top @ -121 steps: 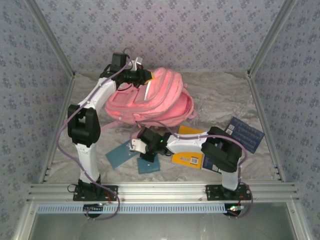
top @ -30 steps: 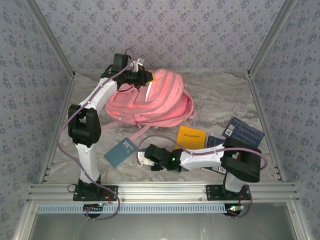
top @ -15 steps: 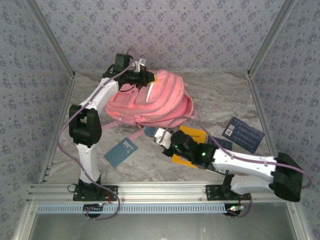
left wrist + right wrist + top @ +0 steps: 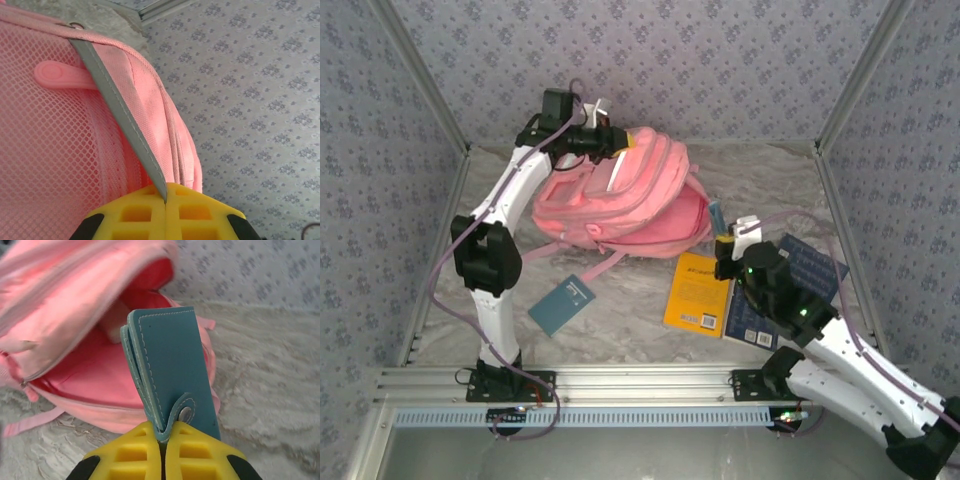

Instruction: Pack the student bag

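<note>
the large soft pink fabric backpack (image 4: pixel 620 195) lies on its side toward the back left of the marbled grey-white worktop (image 4: pixel 770 185). its main compartment gapes toward the right and shows a deeper pink lining. the left hand (image 4: pixel 608 140) is at the backpack's far top edge. in the left wrist view its yellow fingers (image 4: pixel 195 200) are pressed fully together on the pale grey stripe (image 4: pixel 117 112) that runs across the pink mesh. the right hand (image 4: pixel 727 238) hovers just right of the backpack's opening. its jaws are clamped tight on the lower edge of a teal stitched case with a snap tab (image 4: pixel 170 365), which sticks out from the fingertips toward the open mouth. on the worktop lie a flat teal booklet (image 4: pixel 562 304) near the front left, a yellow book (image 4: pixel 699 292) beside the right arm, and a dark blue book (image 4: pixel 812 262) further right.
</note>
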